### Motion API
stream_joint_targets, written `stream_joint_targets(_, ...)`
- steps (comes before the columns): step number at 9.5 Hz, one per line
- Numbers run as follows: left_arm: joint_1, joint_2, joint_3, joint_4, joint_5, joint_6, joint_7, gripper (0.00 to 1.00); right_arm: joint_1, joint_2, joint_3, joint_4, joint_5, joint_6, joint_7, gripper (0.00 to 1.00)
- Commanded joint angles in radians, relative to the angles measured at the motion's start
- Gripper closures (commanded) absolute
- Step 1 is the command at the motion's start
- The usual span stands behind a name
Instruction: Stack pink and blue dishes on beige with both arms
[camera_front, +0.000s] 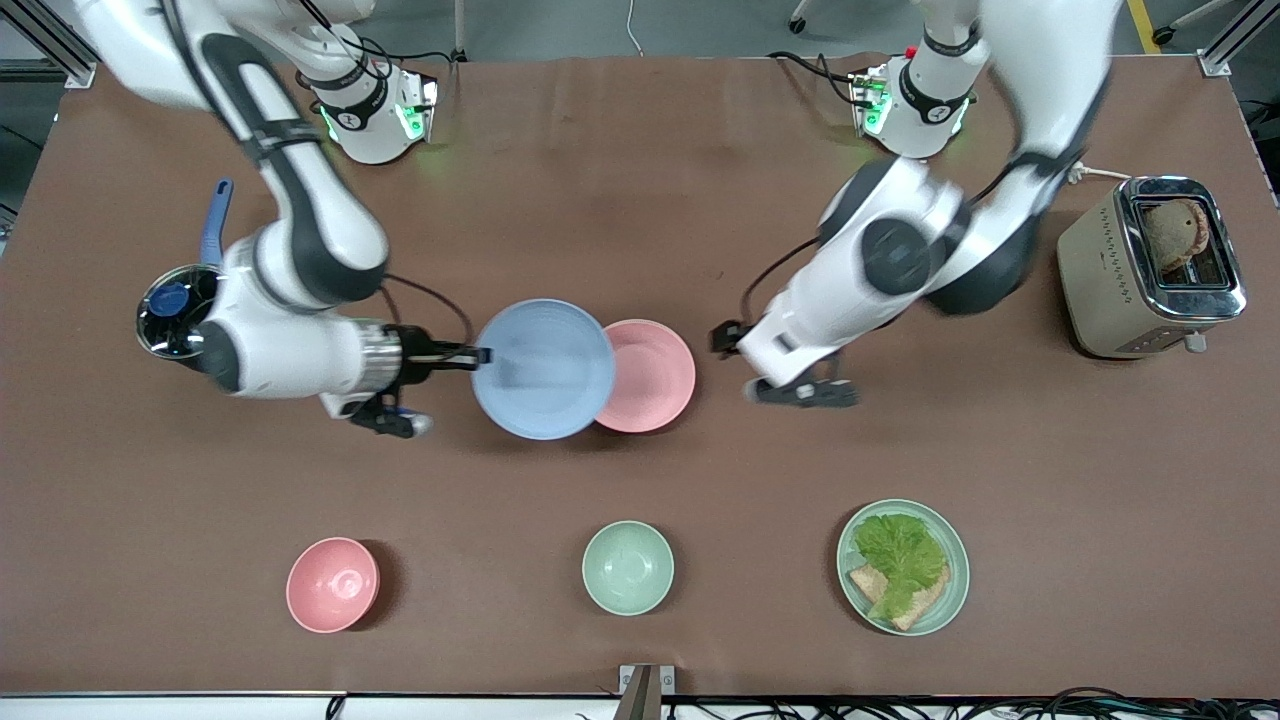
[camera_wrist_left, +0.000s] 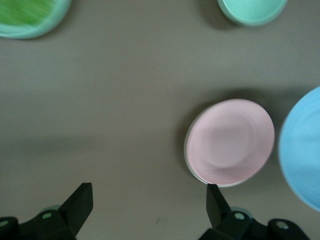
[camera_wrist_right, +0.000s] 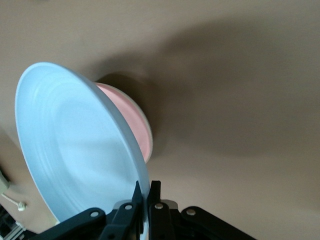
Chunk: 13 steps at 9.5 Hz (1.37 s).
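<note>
One plate to go: the right gripper (camera_front: 478, 355), fingers clamped on the blue plate's (camera_front: 545, 368) rim, carries it partly over the pink plate (camera_front: 650, 375), which sits on a pale, probably beige one, and must centre and lower it, while the left gripper (camera_wrist_left: 150, 200), fingers apart, moves quickly away from the stack.

Even overhead light, soft shadows. Left wrist view motion-blurred throughout. Glare on toaster (camera_front: 1150, 268); blue plate (camera_wrist_right: 75, 145) casts broad shadow.

Pale blue plate (camera_front: 543, 368), wide and shallow, held by its rim, raised and tilted, overlapping the pink plate's edge toward the right arm's end; pale pink plate (camera_front: 650, 375) of smaller size, lying flat atop a cream-beige plate (camera_wrist_left: 188, 156), only a thin rim showing.
</note>
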Motion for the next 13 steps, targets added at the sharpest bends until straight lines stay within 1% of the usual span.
stream_joint_targets(1, -0.004, -0.141, 0.113, -0.056, 0.016, -0.053, 0.065, 0.0, 0.007, 0.036, 0.093, -0.07, -0.011, 0.197, 0.071, 0.96)
stream_joint_targets(2, -0.004, -0.196, 0.159, -0.056, 0.018, -0.091, 0.1, 0.0, 0.024, 0.066, 0.097, -0.069, -0.011, 0.259, 0.072, 0.96)
stream_joint_targets(3, -0.004, -0.26, 0.212, -0.058, 0.016, -0.16, 0.155, 0.0, 0.047, 0.102, 0.103, -0.069, -0.011, 0.329, 0.07, 0.96)
stream_joint_targets(4, -0.003, -0.311, 0.24, -0.058, 0.015, -0.216, 0.222, 0.0, 0.062, 0.128, 0.103, -0.07, -0.011, 0.373, 0.07, 0.96)
stream_joint_targets(5, 0.003, -0.356, 0.263, -0.058, 0.015, -0.266, 0.237, 0.0, 0.073, 0.136, 0.103, -0.076, -0.011, 0.388, 0.07, 0.95)
stream_joint_targets(6, 0.005, -0.403, 0.299, -0.06, 0.015, -0.282, 0.243, 0.0, 0.076, 0.144, 0.103, -0.091, -0.013, 0.414, 0.068, 0.95)
stream_joint_targets(7, 0.019, -0.43, 0.3, -0.058, 0.012, -0.3, 0.251, 0.0, 0.079, 0.144, 0.103, -0.119, -0.013, 0.43, 0.067, 0.95)
stream_joint_targets(8, 0.02, -0.431, 0.302, -0.043, 0.007, -0.302, 0.249, 0.0, 0.079, 0.14, 0.106, -0.131, -0.013, 0.431, 0.068, 0.95)
stream_joint_targets(9, 0.031, -0.43, 0.311, -0.023, -0.008, -0.311, 0.243, 0.0, 0.077, 0.136, 0.124, -0.138, -0.013, 0.431, 0.07, 0.95)
stream_joint_targets(10, 0.049, -0.425, 0.317, 0.009, -0.034, -0.361, 0.237, 0.0, 0.076, 0.136, 0.13, -0.154, -0.013, 0.451, 0.07, 0.95)
stream_joint_targets(11, 0.066, -0.422, 0.319, 0.023, -0.039, -0.4, 0.26, 0.0, 0.077, 0.136, 0.132, -0.173, -0.013, 0.48, 0.064, 0.95)
stream_joint_targets(13, 0.065, -0.415, 0.333, 0.025, -0.037, -0.399, 0.345, 0.0, 0.068, 0.132, 0.132, -0.181, -0.014, 0.471, 0.053, 0.94)
